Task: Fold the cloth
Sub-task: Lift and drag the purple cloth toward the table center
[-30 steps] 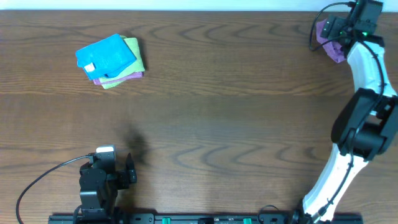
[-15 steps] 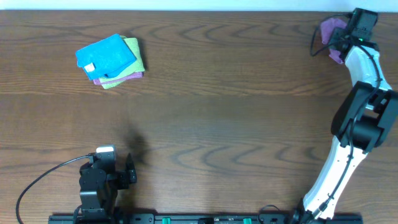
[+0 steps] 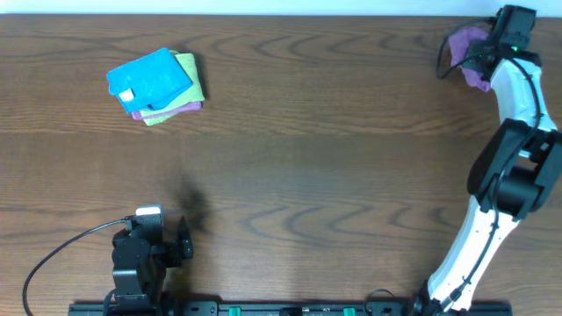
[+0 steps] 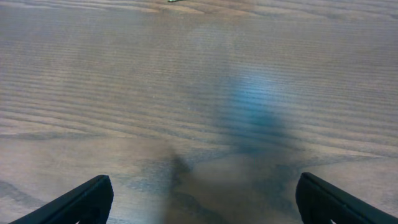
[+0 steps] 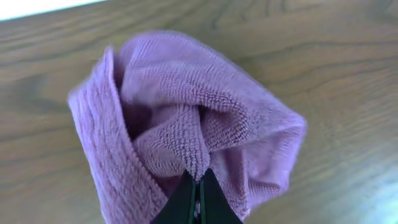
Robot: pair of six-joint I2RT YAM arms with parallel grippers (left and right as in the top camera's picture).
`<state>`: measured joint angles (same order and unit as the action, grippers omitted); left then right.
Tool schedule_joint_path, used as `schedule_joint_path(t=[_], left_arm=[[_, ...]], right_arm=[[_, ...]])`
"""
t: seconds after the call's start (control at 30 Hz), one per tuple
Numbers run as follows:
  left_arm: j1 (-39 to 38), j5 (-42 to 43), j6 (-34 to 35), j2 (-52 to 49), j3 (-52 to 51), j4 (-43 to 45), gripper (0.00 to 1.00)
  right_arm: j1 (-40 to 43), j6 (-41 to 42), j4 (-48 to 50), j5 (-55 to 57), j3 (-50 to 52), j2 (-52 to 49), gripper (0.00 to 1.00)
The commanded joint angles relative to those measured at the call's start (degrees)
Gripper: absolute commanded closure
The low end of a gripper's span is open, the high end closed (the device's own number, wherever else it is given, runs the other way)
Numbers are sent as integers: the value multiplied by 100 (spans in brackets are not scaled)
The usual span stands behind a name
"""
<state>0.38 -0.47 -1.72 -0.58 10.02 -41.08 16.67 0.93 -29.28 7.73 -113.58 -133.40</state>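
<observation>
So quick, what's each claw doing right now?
Left gripper: open, holding nothing.
Right gripper: shut, pinching a fold of the lilac cloth.

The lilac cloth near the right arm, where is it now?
Overhead view: the cloth lies bunched at the far right corner of the table, pinched by the right gripper.

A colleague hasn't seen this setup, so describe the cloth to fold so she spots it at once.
Look at the wooden table, at its far right corner. There the right gripper is shut on the cloth, a crumpled lilac microfibre bundle. The only other cloths lie neatly folded in a stack topped by a blue cloth at the far left.
</observation>
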Motion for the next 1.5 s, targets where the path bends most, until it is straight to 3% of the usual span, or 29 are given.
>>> schedule_joint_path(t=[0.0,0.4,0.77,1.13,1.47], left_arm=[[33,-83,-2,22,-72,-144,5],[33,-83,-2,22,-72,-144,5],[33,-83,-2,22,-72,-144,5],[33,-83,-2,22,-72,-144,5],[33,-81,-2,22,-72,-144,5]], right_arm=[[-114,-74,-334,79,-125,837,99],[-671,-55,-2863,-1034,-125,2546,99],[-1867,-138,-4817,-1392,-122,2966,99],[-2286,-164,-4675,-1528,-116,2988,99],[-2745,-57,-3434,-1532,-116,2409,99]])
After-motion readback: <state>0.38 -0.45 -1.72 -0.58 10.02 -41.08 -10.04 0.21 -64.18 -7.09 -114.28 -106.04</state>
